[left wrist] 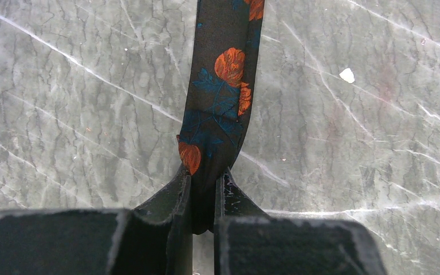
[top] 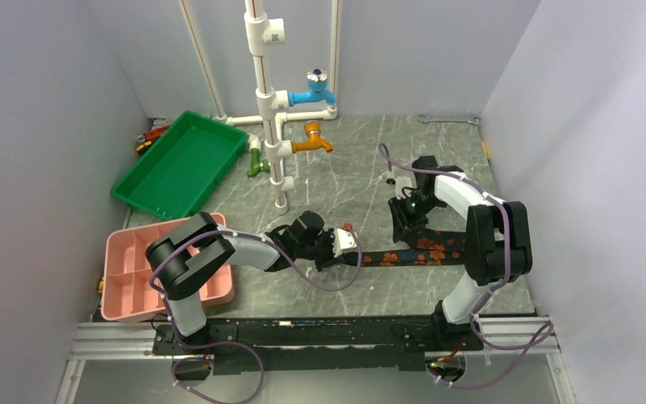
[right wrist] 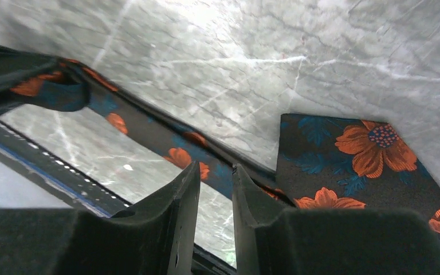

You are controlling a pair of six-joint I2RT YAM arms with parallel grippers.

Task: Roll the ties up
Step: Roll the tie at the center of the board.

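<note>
Over the table, left jaws pinching tie, its tip hidden, right jaws narrowly parted.

Robot lab cell — grey partitions, mock plumbing

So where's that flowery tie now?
Top view: the tie lies right of centre on the table, its narrow end pinched in the left gripper.

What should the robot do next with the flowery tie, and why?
Probably the left gripper should curl the narrow end it pinches over onto the necktie to start the roll. The necktie is doubled back on the marble-look table, with nothing rolled yet, and the right gripper sits open near the wide end, holding nothing.
</note>
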